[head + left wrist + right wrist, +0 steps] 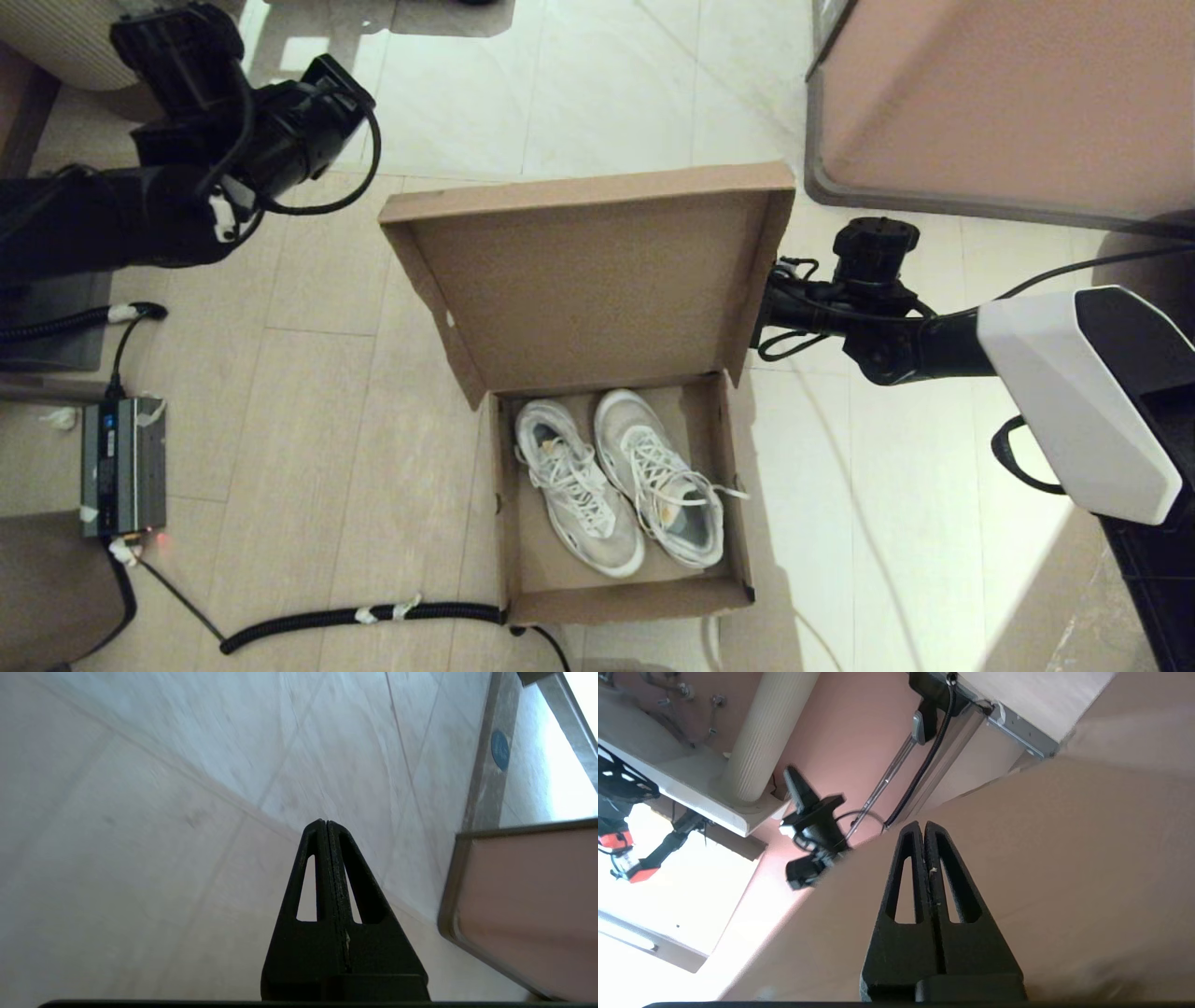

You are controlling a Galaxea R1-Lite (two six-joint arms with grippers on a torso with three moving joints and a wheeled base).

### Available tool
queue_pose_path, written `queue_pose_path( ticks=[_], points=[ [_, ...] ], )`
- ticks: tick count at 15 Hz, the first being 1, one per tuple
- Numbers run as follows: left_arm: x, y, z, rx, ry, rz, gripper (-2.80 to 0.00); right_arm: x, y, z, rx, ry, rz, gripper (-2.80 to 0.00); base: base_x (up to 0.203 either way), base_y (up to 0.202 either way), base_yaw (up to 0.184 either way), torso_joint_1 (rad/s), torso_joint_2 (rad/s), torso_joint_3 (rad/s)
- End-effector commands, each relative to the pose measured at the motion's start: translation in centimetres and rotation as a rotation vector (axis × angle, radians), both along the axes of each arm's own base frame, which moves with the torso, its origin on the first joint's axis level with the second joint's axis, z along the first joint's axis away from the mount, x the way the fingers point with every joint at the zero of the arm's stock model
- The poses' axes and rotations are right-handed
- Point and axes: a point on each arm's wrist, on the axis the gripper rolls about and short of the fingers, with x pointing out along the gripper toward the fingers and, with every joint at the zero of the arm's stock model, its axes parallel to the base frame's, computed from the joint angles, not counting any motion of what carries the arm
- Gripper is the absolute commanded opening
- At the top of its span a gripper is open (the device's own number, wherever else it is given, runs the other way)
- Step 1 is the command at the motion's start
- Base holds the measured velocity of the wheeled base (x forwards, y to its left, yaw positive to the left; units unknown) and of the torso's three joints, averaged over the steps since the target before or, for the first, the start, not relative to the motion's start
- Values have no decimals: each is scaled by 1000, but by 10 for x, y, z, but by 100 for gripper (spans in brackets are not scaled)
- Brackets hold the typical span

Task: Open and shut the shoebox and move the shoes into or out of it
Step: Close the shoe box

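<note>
The brown cardboard shoebox [512, 523] stands on the floor with its hinged lid [597, 280] raised on the far side. Two white lace-up shoes [579, 490] lie side by side in it, toes pointing opposite ways. My right gripper [782, 313] is shut on nothing at the lid's right edge, its tips hidden behind the cardboard. In the right wrist view the right gripper [923, 825] lies close along the lid's outer face [1064, 858]. My left gripper [173, 42] is held high at the far left, away from the box. The left gripper [325, 822] is shut and empty over bare floor.
A large pinkish-brown block with a grey rim [1008, 93] stands at the far right, behind the box. A grey electronics unit [121, 462] sits on the floor at the left. A black corrugated cable [373, 614] runs along the box's near side.
</note>
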Motion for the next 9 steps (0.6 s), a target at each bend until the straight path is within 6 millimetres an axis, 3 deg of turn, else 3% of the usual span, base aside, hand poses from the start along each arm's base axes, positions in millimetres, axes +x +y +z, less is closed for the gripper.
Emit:
queue_pose_path(
  ticks=[1,5,9],
  points=[
    [18,-15,-26,-22,60,-44,-280,-20,-3,18,0,14,16,-280,0,0,0,0,0,0],
    [43,-25,-61,-8,73,-122,-280,-52,-9,17,-18,96,32,-280,0,0,0,0,0,0],
    [37,-56,-62,-12,65,-186,-280,-98,-14,20,-47,139,39,-280,0,0,0,0,0,0]
  ],
)
